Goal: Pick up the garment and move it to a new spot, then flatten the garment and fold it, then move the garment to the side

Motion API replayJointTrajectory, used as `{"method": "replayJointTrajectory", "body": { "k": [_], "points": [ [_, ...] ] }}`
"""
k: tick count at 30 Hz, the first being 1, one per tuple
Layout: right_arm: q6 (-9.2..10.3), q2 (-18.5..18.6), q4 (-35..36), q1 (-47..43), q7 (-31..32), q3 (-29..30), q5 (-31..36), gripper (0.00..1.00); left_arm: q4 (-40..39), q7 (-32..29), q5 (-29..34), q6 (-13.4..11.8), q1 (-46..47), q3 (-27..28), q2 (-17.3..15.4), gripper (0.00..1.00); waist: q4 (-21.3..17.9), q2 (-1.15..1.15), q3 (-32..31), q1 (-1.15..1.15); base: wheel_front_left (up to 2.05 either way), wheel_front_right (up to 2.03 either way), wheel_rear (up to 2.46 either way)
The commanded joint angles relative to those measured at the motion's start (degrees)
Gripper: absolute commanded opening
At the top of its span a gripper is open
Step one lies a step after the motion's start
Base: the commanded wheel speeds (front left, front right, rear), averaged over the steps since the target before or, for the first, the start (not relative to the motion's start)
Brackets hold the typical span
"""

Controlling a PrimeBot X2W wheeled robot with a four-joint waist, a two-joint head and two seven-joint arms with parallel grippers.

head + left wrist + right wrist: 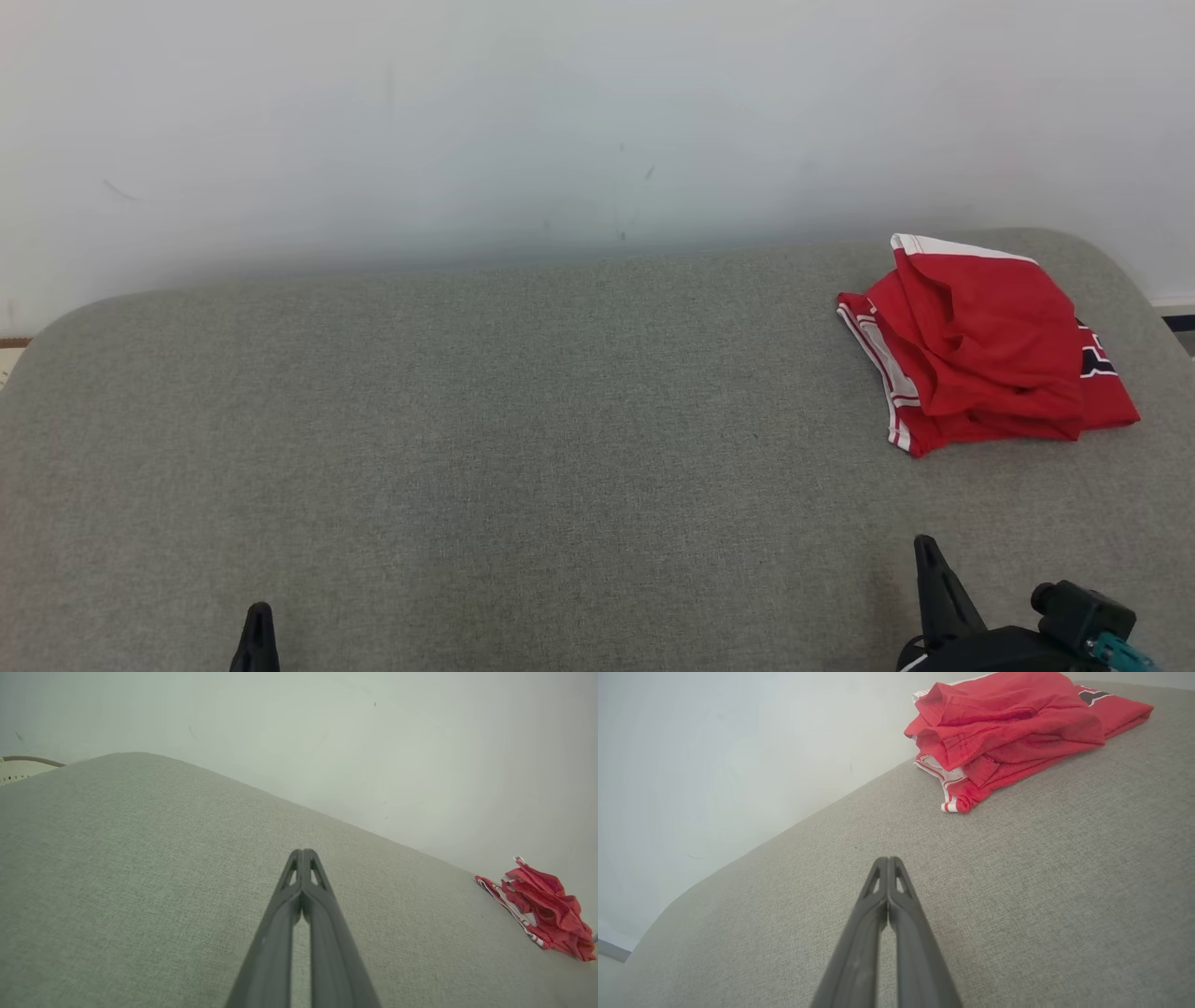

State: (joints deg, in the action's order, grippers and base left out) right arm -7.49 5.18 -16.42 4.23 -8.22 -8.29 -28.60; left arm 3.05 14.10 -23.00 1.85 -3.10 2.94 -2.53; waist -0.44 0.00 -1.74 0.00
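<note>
Red garment (980, 345) lies crumpled ahead of the closed, empty right pincer (888, 861); left pincer (303, 853) also closed.

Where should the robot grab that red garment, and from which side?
Probably the raised fold of the red garment, approached from the near edge by the right gripper, which is closest. The heap is bunched, so that fold stands up for pinching. Its shut jaws must open first.
</note>
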Motion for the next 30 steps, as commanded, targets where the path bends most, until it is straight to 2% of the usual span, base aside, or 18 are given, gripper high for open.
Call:
{"method": "replayJointTrajectory", "body": {
  "k": [1, 30],
  "points": [
    [0.0, 0.5, 0.6, 1.7, 0.5, 0.7, -2.0, 0.0, -0.5, -0.2, -2.0, 0.2, 1.6, -0.2, -0.3, 0.0, 0.0, 0.0, 0.0, 0.0, 0.0, 0.0, 0.0],
    [0.0, 1.0, -1.8, 4.5, 11.3, 10.2, -26.4, 0.0, 3.5, -1.1, -28.8, 2.4, 4.6, -4.7, -0.4, 0.0, 0.1, 0.0, 0.6, 0.0, 0.0, 0.0, 0.0]
  ]
}}
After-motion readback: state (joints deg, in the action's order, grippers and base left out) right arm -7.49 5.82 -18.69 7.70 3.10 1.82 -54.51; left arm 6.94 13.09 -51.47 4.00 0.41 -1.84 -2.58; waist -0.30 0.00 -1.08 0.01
